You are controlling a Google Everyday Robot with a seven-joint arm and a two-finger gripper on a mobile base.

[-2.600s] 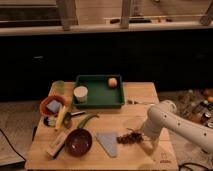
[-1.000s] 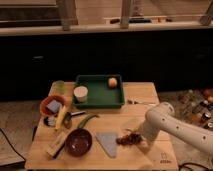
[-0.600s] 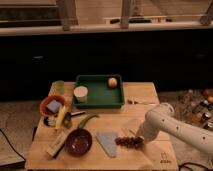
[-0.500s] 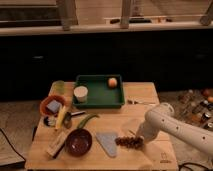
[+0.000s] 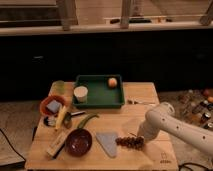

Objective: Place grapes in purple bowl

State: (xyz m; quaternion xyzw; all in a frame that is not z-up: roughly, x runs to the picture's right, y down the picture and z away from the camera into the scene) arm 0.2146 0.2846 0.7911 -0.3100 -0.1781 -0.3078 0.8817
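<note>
Where the white robot arm (image 5: 175,125) reaches in from the right over the pale wooden table (image 5: 135,102), its gripper (image 5: 140,140) sits low at the near right part of the tabletop, its two fingers drawn together at the right end of the small knobbly bunch of dark reddish grapes (image 5: 129,141); whether they actually pinch the bunch I cannot tell. The grapes lie flat on the wood, just right of a grey triangular cloth (image 5: 107,142). Further left, apart from the bunch, stands the glossy maroon-purple bowl (image 5: 79,142). At the far side is a green rectangular tray (image 5: 99,98) holding a round orange fruit (image 5: 112,82) and a white cup (image 5: 80,93). An orange bowl (image 5: 52,105) stands at the left edge.
</note>
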